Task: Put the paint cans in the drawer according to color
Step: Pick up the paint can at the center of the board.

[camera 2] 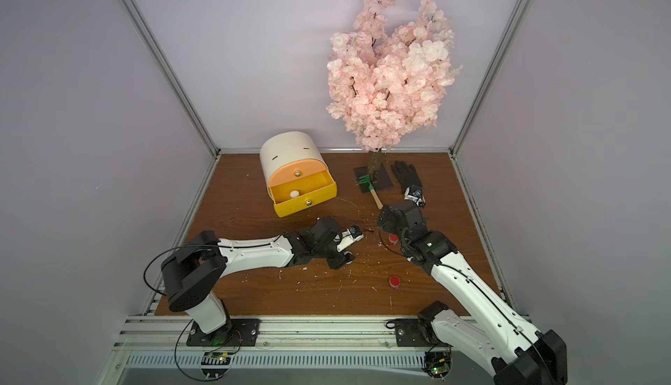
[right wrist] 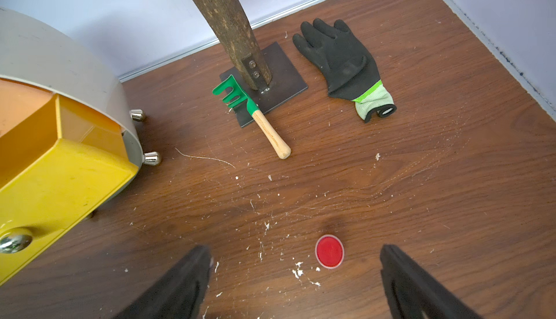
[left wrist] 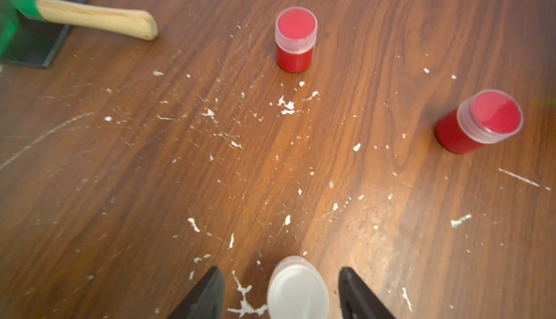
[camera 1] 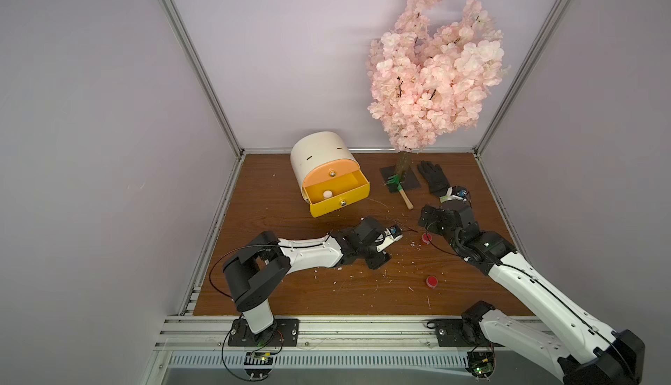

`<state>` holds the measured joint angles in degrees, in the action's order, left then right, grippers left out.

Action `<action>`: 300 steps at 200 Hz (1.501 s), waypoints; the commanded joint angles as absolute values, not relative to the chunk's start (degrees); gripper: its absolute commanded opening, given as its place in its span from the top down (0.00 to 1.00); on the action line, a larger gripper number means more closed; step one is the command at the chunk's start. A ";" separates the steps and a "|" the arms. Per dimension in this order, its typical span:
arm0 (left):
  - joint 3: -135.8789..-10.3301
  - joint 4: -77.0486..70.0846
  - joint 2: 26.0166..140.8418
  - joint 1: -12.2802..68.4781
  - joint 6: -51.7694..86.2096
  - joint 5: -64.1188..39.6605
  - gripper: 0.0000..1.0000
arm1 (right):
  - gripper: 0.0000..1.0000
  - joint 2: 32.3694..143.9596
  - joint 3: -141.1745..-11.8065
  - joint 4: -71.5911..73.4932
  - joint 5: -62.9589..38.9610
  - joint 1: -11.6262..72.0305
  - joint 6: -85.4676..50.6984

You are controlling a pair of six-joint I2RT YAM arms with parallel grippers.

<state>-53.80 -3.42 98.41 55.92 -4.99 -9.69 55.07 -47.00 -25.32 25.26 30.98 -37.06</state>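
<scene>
- Left gripper [left wrist: 280, 270] spread, straddling a white-lidded paint can [left wrist: 298, 290] without touching it.
- Right gripper [right wrist: 296, 247] wide apart over an upright red can [right wrist: 329, 251].
- Wooden-handled green rake [right wrist: 252, 116] and black rubbery glove [right wrist: 340, 59] lie beyond.

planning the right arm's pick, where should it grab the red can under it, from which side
Grip the red can by its side wall, coming straight down: it stands upright, lid up, free on all sides, and the open right claw hangs above it.

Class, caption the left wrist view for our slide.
Open left gripper straddles a small white-lidded paint pot; two red cylindrical pots stand beyond.
</scene>
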 commanded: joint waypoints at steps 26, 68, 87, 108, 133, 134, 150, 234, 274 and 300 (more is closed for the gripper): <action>-53.14 -4.44 99.49 56.55 -5.69 -8.46 0.37 | 0.06 53.70 -48.43 -25.06 25.42 30.66 -36.48; -53.35 -3.54 101.16 56.59 -6.24 -8.65 0.40 | 0.06 53.81 -48.13 -24.44 24.79 30.67 -36.89; -52.85 -3.86 100.83 56.68 -5.93 -8.88 0.40 | 0.06 53.99 -47.67 -24.01 24.61 30.67 -37.15; -52.05 -4.42 100.12 56.60 -6.14 -7.69 0.51 | 0.06 54.01 -47.29 -23.65 24.42 30.67 -37.36; -50.89 -4.89 98.51 56.60 -6.41 -7.22 0.65 | 0.06 53.89 -47.25 -23.66 24.26 30.67 -37.46; -50.80 -4.86 98.52 56.56 -6.37 -7.26 0.66 | 0.06 53.88 -47.22 -23.70 24.30 30.67 -37.41; -50.42 -4.22 97.61 56.60 -6.17 -6.85 0.74 | 0.06 53.77 -47.20 -23.69 24.37 30.63 -37.37; -57.52 6.26 84.02 49.57 2.91 -0.30 0.75 | 0.07 58.03 -44.68 -13.96 10.75 33.34 -35.69; -68.62 16.09 84.27 44.52 2.62 7.77 0.76 | 0.08 65.06 -47.02 -8.08 7.29 38.80 -34.43; -74.93 18.99 85.20 40.46 2.74 8.85 0.76 | 0.11 69.73 -48.04 -1.33 4.75 41.48 -33.81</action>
